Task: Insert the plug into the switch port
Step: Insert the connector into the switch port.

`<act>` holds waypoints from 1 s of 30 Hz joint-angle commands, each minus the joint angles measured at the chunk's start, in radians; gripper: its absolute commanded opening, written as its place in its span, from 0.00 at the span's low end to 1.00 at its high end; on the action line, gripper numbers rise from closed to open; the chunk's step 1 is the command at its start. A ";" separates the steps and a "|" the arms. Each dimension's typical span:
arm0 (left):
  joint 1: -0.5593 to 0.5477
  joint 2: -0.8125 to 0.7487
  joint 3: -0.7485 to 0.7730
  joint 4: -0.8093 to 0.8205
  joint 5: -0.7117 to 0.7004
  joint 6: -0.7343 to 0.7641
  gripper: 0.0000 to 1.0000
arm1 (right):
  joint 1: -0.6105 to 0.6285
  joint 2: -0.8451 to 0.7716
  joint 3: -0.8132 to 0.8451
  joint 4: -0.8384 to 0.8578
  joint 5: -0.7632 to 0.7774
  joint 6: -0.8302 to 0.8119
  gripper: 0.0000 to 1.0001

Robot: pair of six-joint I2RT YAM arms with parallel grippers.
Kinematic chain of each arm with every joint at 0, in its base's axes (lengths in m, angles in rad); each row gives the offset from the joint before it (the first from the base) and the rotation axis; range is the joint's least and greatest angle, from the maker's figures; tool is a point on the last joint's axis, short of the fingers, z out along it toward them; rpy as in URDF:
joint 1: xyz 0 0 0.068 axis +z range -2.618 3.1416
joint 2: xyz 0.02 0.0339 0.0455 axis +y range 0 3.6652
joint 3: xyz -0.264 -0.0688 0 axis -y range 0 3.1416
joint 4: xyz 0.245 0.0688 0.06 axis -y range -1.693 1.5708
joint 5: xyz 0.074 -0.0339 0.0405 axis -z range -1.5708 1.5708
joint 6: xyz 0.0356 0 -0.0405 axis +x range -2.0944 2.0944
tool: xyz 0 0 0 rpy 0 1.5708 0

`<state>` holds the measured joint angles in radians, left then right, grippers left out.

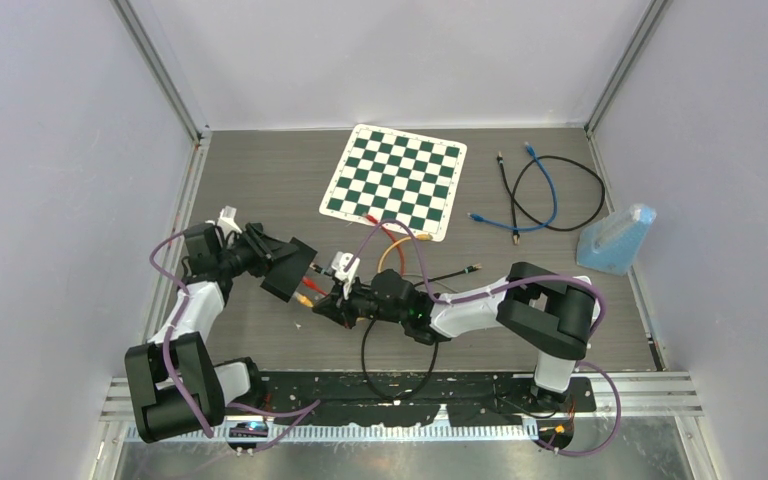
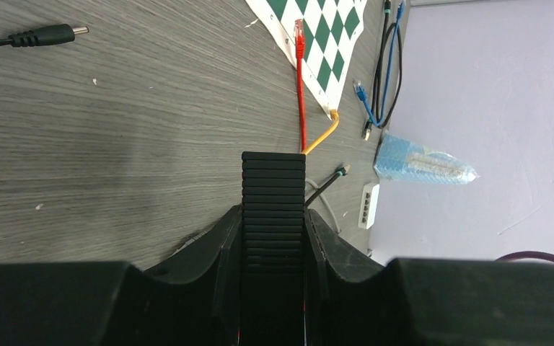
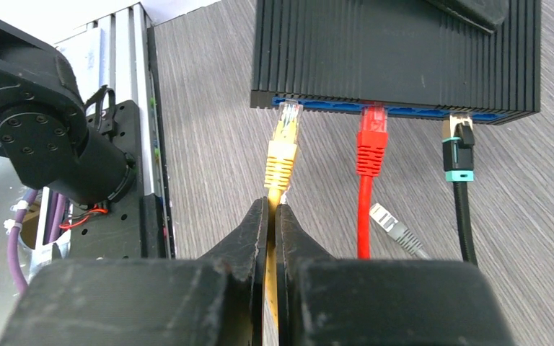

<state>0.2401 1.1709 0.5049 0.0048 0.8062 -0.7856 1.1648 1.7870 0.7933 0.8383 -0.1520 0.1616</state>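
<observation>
Grey wood-grain table [image 1: 260, 170] fills the floor of the cell, with a green-and-white checkered mat [image 1: 395, 180] lying at its far middle and a blue packet [image 1: 615, 242] near the right wall. Next in size is the black ribbed switch [image 3: 397, 50], gripped across its narrow sides by the left gripper [image 2: 273, 231], whose fingers [image 2: 229, 241] press against it on both flanks (the jaws stand partway apart only because the case fills them). The switch's row of blue ports faces the right arm. The right gripper [image 3: 274, 213] is pinched all but closed on a yellow cable [image 3: 270, 288], just behind the yellow plug [image 3: 283, 140]. That plug points up at the port row near its left end, its clear tip at the mouth of a port and most of its body outside. Beside it a red plug [image 3: 372, 140] and a black plug [image 3: 458, 148] with a teal collar sit in their ports. A small grey plug [image 3: 389, 220] lies loose on the table between those two cables.
</observation>
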 commanded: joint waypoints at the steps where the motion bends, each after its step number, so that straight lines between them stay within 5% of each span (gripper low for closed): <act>1: -0.010 -0.031 0.014 0.030 0.006 -0.021 0.00 | 0.020 -0.024 0.036 0.107 -0.014 0.015 0.05; 30: -0.010 -0.089 0.004 -0.047 0.102 -0.078 0.00 | 0.033 -0.040 -0.039 0.330 0.136 -0.152 0.05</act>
<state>0.2386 1.1023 0.4915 0.0120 0.8303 -0.8410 1.1973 1.7870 0.7464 0.9779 -0.0685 0.0711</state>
